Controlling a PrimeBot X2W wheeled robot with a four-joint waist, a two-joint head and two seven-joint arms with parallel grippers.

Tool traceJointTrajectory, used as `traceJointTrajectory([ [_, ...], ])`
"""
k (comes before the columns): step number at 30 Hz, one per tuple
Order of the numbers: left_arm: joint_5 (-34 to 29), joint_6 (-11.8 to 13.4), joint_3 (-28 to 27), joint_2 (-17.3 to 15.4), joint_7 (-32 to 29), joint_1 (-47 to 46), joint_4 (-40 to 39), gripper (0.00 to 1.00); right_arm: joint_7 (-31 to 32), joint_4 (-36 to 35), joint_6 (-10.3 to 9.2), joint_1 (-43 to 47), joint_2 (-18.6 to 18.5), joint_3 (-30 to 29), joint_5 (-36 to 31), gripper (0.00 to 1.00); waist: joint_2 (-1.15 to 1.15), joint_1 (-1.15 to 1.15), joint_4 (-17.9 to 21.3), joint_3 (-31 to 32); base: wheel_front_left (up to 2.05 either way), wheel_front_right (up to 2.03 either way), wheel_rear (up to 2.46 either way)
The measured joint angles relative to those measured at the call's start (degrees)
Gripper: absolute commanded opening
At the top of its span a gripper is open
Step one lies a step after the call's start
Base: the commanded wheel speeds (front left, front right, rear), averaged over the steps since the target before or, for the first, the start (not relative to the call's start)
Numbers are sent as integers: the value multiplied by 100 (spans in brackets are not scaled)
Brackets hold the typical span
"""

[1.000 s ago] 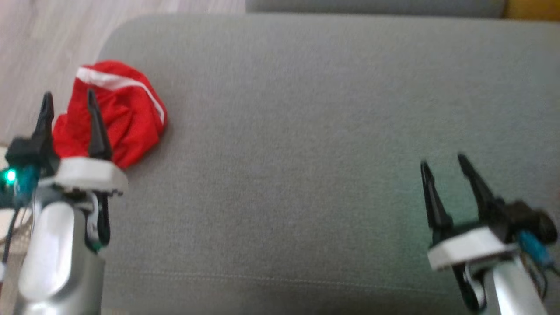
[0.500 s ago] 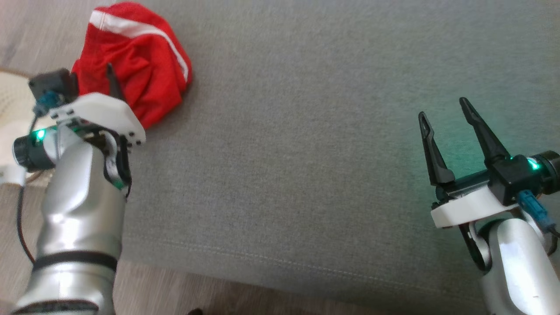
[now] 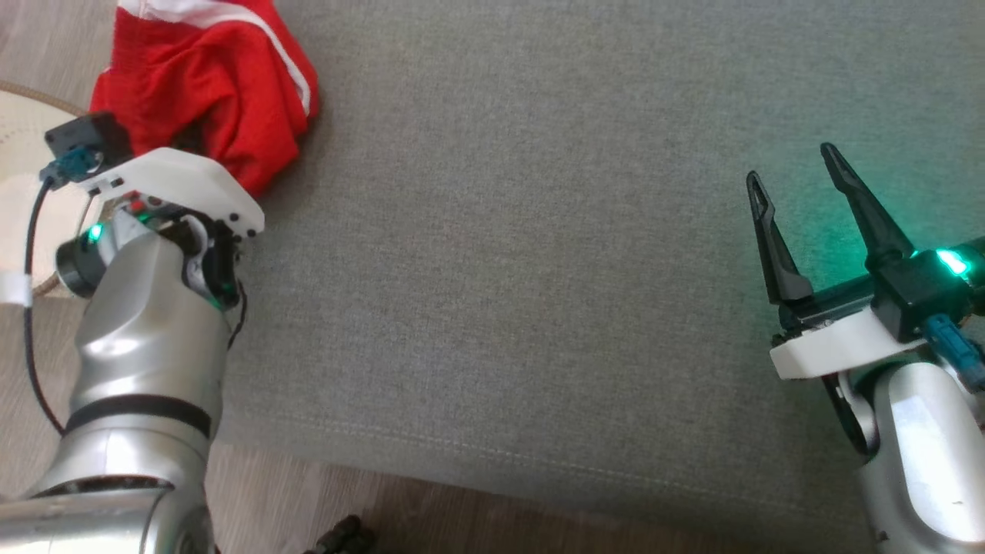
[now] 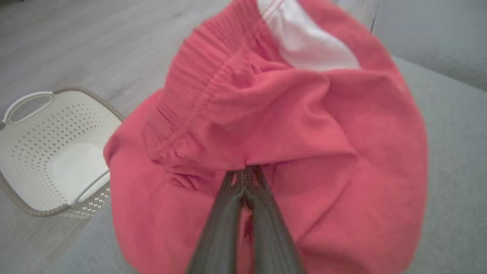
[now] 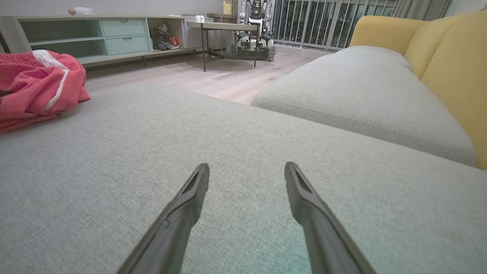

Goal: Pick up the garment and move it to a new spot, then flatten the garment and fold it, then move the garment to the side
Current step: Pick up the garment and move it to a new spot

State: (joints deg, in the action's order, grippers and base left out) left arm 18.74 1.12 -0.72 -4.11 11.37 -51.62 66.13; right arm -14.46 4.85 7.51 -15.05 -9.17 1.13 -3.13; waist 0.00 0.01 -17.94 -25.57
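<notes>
On grey fabric sofa cushion (image 3: 539, 269), left edge: crumpled red cloth garment (image 3: 208, 85) with white stripe. Clamped on its folds: left gripper (image 4: 245, 171), fingers together. Well apart: right gripper (image 3: 791, 165), spread open, empty.

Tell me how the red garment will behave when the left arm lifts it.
The red garment lies in soft crumpled folds, so it will probably hang limp and drape. The left gripper pinches just one fold, so the rest likely trails. Thin cloth, probably light.
</notes>
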Motion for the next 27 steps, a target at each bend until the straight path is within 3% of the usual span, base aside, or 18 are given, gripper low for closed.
traceJointTrajectory([
  [5,-330,-41,190,-272,286,-17,-468,0,0,107,0,-8,156,-18,16,100,0,0,91,272,0,0,0],
  [9,-593,8,187,-488,293,63,-1759,0,0,102,0,8,316,-89,68,100,0,0,201,608,0,0,0],
  [14,-821,-199,372,-556,294,578,-2824,0,0,98,0,169,485,-222,187,100,0,-1,421,1106,0,0,0],
  [20,-959,-398,713,-631,238,1053,-3624,0,0,9,0,435,572,-377,325,100,0,-1,945,1617,0,0,0],
  [27,-816,-525,1002,-424,-243,1235,-4558,0,0,-116,0,589,600,-442,656,100,0,-1,1644,1991,0,0,0],
])
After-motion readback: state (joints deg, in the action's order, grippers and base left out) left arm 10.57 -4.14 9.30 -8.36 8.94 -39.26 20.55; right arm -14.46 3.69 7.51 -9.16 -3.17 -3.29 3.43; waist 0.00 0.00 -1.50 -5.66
